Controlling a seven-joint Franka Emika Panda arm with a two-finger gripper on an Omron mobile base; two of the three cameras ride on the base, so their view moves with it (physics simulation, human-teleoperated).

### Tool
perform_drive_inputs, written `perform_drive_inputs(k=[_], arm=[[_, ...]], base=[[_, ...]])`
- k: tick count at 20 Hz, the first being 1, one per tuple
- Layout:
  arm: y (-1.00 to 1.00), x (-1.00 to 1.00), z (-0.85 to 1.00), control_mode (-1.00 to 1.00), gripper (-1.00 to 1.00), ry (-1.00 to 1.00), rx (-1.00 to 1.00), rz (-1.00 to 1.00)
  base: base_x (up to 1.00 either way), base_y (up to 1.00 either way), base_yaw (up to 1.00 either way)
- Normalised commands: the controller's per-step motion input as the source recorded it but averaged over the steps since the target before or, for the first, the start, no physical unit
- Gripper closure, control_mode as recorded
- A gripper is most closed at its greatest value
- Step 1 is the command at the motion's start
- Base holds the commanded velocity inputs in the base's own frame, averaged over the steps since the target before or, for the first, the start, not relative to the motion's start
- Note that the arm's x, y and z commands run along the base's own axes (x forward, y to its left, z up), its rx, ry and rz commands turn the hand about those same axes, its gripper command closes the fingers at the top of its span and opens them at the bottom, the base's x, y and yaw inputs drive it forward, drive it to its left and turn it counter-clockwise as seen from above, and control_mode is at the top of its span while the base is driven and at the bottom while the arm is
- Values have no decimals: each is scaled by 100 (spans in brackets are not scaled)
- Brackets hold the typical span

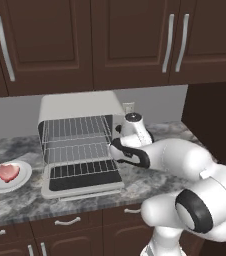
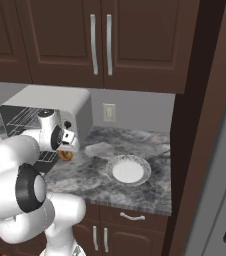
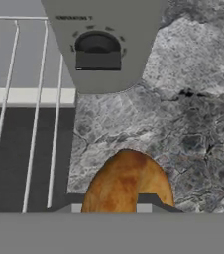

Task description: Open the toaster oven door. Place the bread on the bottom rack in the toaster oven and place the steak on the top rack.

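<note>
Bread point(image 3: 126, 181) sits pinched in the robot's jaws, held up beside the toaster oven point(image 1: 77, 107) so it can go inside.

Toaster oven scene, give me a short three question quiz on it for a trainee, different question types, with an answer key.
1. True or false: the toaster oven door is closed.
2. Multiple choice: what is the gripper holding? A) the steak B) the bread C) a plate
3. Short answer: where is the steak lying?

Key:
1. False. The door is dropped flat on the counter, and both racks show inside the toaster oven.
2. B. The bread sits between the fingertips, in front of the oven's knob panel.
3. On the white plate left of the oven. A second plate on the right is empty.
</note>
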Motion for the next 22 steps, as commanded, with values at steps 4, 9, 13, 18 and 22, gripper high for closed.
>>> perform_drive_inputs(k=[4, 9, 13, 18, 22], arm=[[66, 0, 11, -100, 100, -1, -1, 0], [58, 0, 22, -100, 100, -2, 0, 0], [60, 10, 1, -100, 100, 0, 0, 0], [47, 20, 0, -100, 100, 0, -4, 2], [25, 12, -4, -100, 100, 0, -5, 9]], base=[[0, 0, 0], [0, 0, 0], [0, 0, 0], [0, 0, 0], [0, 0, 0]])
